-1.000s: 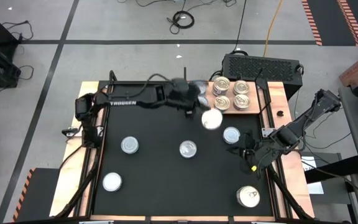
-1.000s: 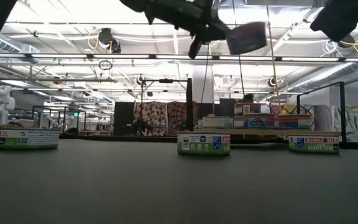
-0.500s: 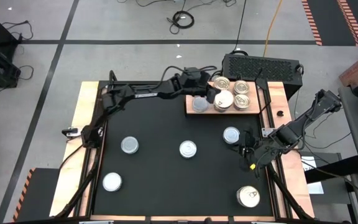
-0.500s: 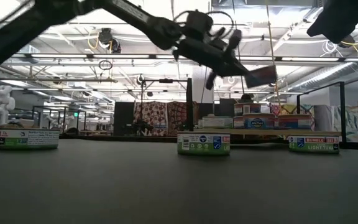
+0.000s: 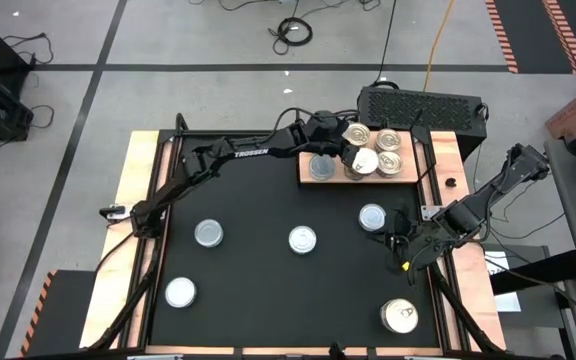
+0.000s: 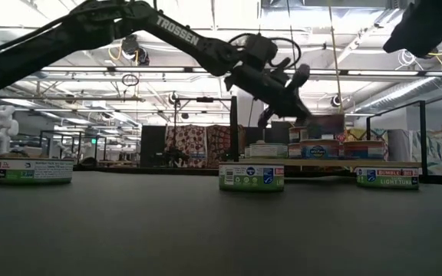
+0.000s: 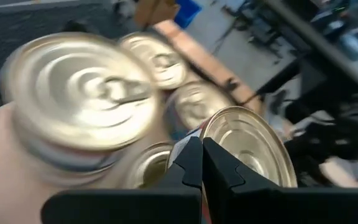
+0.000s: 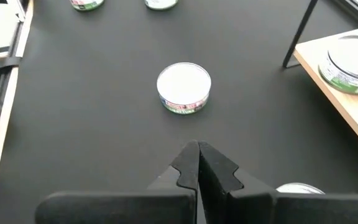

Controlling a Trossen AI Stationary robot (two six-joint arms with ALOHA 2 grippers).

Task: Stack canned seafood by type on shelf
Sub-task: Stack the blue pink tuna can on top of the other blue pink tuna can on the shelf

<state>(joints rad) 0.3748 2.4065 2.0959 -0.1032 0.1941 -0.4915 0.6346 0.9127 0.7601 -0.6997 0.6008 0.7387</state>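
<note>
The shelf (image 5: 340, 179) is a light wood board at the mat's far right. On it rest one silvery tin (image 5: 322, 167) and four gold-topped tins (image 5: 357, 135), (image 5: 390, 141), (image 5: 390, 162). My left gripper (image 5: 348, 152) reaches over the shelf, shut on a gold-topped tin (image 5: 364, 162). Silvery tins (image 5: 208, 234), (image 5: 303, 239), (image 5: 180, 292), (image 5: 372, 216) and a gold-topped one (image 5: 400, 316) sit flat on the black mat. My right gripper (image 5: 405, 250) waits shut above the mat's right edge, beyond tin (image 8: 184, 86). My left gripper (image 7: 202, 152) pinches the gold-topped tin at its rim (image 7: 209, 132), with the fingers almost together; the fingertips hide the exact spot. The fingers slant down from the table's left. The tin (image 6: 324, 125) is tilted, just above the shelf's tins; whether it touches them I cannot tell.
A black perforated box (image 5: 420, 104) stands behind the shelf. Thin black frame posts (image 8: 300, 31) rise beside the shelf. Wooden borders (image 5: 146, 200) run along the mat's sides. Open mat lies between the scattered tins.
My left gripper has carried the gold-topped tin from above the mat's middle toward the far right, out over the shelf. It has come down to just above the shelf's tins. The tin has stayed tilted in the hold.
</note>
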